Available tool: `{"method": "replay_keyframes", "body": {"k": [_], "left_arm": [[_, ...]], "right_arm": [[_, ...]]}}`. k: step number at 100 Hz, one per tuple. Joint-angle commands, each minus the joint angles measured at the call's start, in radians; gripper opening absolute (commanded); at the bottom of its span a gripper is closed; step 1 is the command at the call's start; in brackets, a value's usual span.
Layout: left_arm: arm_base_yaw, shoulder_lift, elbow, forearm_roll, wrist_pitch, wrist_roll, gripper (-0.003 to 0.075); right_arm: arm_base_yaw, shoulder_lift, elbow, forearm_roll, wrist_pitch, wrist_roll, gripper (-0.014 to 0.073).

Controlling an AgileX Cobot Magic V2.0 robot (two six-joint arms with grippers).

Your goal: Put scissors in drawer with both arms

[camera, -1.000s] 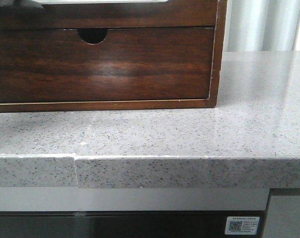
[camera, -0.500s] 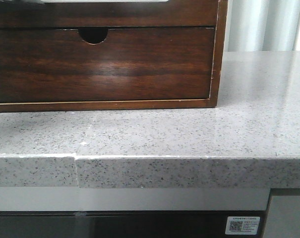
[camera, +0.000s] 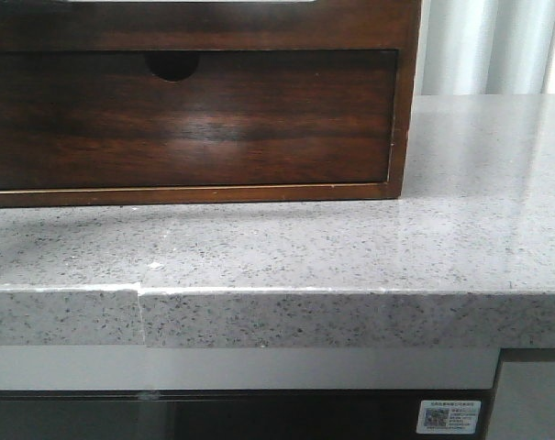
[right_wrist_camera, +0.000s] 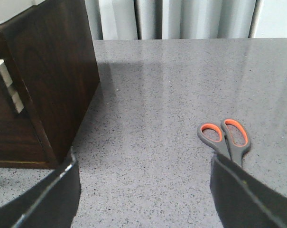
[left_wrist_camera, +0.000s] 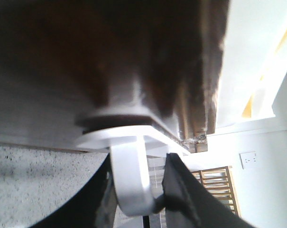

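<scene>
The drawer [camera: 213,26] is the glossy dark brown front along the top of the front view, with a thin white strip at its upper edge. In the left wrist view it fills the upper part [left_wrist_camera: 86,57], and a white loop handle [left_wrist_camera: 131,175] hangs from it. My left gripper [left_wrist_camera: 136,190] is shut on that handle, one black finger on each side. The scissors [right_wrist_camera: 226,140], grey with orange-lined finger holes, lie flat on the counter in the right wrist view. Their blades are hidden behind one finger of my open, empty right gripper [right_wrist_camera: 143,194]. Neither gripper shows in the front view.
The wooden cabinet [right_wrist_camera: 53,71] stands on the speckled grey stone counter [camera: 350,247]. Below the task drawer is a second drawer front with a half-round finger notch [camera: 172,64]. The counter's front edge [camera: 350,316] runs across the front view. Curtains hang behind.
The upper drawer front has come out toward the camera. It now shades the lower drawer. A grey shape at the top left is gone.
</scene>
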Motion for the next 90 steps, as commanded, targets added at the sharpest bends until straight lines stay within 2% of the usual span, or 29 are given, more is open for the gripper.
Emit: {"method": "replay_keyframes", "body": {"k": [1,32,50,90], "left_arm": [[-0.004,-0.087,-0.004,-0.025,0.156,0.046,0.0114],[-0.004,-0.317,0.147,0.000,0.181,0.044,0.0114],[-0.004,-0.435,0.178,0.002,0.158,0.043,0.0115],[-0.004,-0.459,0.178,0.034,0.112,0.037,0.0126]], "right_arm": [[-0.006,0.013,-0.036,0.002,-0.072,-0.001,0.0510],[-0.006,0.013,-0.036,0.002,-0.070,-0.001,0.0510],[-0.006,0.013,-0.036,0.002,-0.070,-0.001,0.0510],[-0.006,0.013,-0.036,0.002,-0.017,-0.001,0.0510]]}}
